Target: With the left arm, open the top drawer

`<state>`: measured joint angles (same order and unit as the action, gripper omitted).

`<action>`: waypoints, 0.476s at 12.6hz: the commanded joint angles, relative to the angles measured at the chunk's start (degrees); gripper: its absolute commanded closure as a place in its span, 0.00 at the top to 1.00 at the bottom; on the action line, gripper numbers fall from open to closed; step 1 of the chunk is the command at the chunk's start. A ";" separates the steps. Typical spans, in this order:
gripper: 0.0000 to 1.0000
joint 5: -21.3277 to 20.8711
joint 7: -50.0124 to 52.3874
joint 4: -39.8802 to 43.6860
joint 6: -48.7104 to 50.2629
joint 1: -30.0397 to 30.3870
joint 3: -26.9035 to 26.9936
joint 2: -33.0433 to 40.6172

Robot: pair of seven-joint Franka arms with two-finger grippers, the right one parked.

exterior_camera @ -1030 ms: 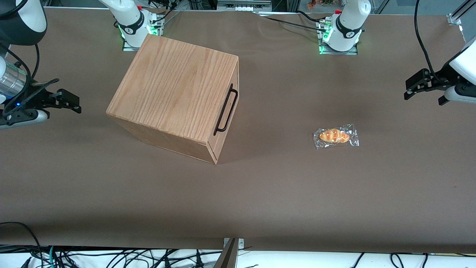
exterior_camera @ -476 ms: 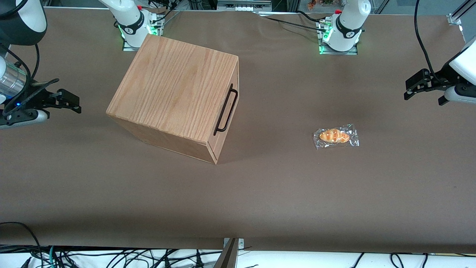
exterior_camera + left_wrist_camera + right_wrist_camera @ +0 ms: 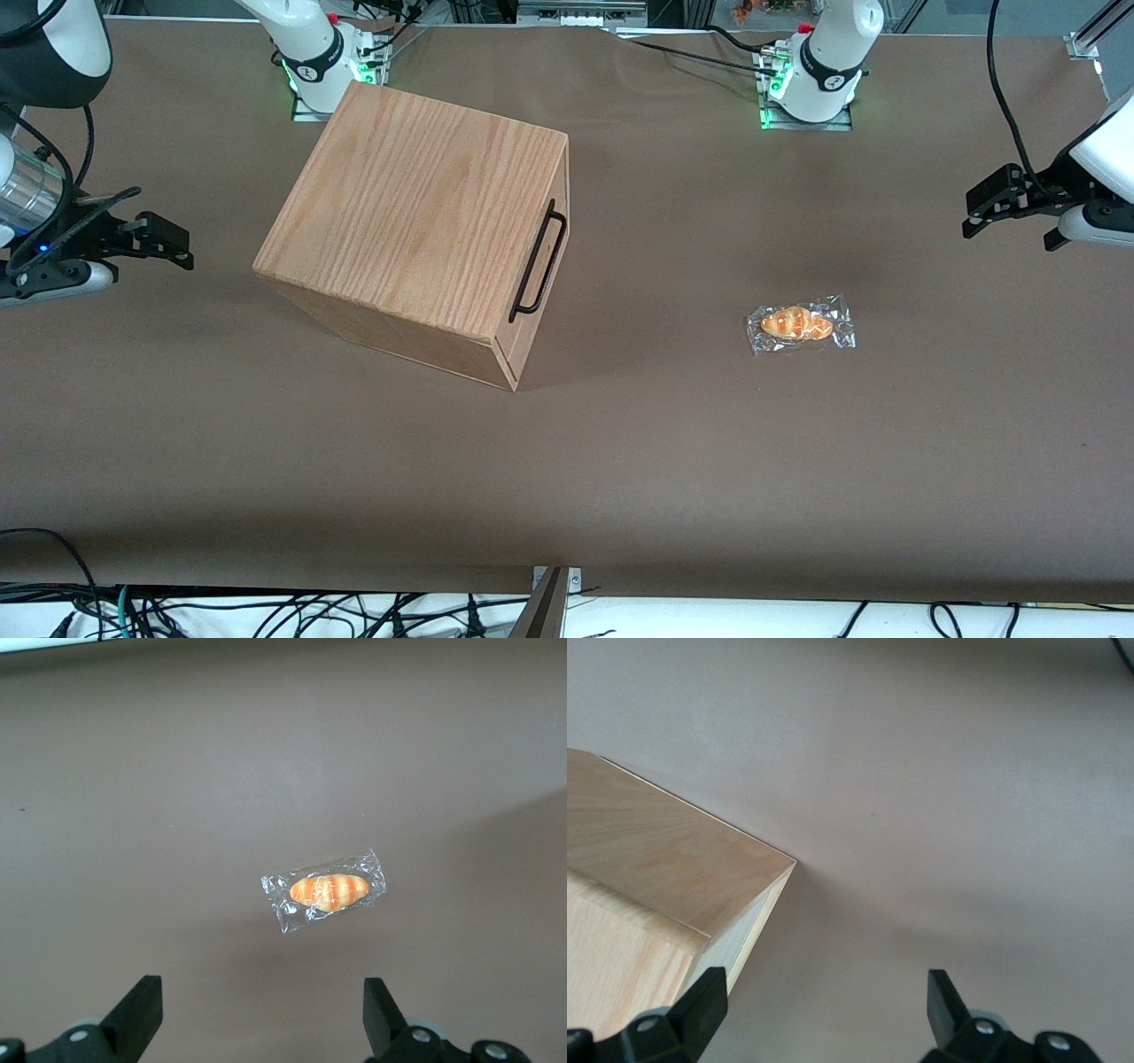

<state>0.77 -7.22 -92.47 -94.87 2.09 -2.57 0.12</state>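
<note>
Distance is your main risk: your gripper [image 3: 979, 217] hangs wide open and empty, well apart from the top drawer [image 3: 534, 285], whose closed front and handle [image 3: 539, 262] face it. Between them and nearer the front camera lies a wrapped bread roll [image 3: 799, 323], which a low sweep could snag.

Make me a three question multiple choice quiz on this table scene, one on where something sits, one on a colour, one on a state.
1. Where is the left arm's pincer?
A. On the handle
B. In the air at the working arm's end of the table, apart from the cabinet
C. Touching the wrapped bread

2. What colour is the top drawer's handle?
A. Black
B. Silver
C. White

3. What state is the top drawer in?
A. Pulled fully out
B. Half open
C. Shut

Answers:
1 B: it hangs clear of the cabinet and the wrapped bread.
2 A: thin black bar.
3 C: its front lies flush.
</note>
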 commanded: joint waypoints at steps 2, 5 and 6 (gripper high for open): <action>1.00 -0.85 0.19 1.76 0.39 -0.50 -0.33 -4.67; 1.00 4.83 2.37 3.17 0.30 -2.35 -1.47 -8.37; 1.00 7.03 5.00 3.26 0.30 -3.83 -1.48 -9.51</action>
<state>4.73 -5.60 -91.79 -95.20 0.40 -3.99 -6.59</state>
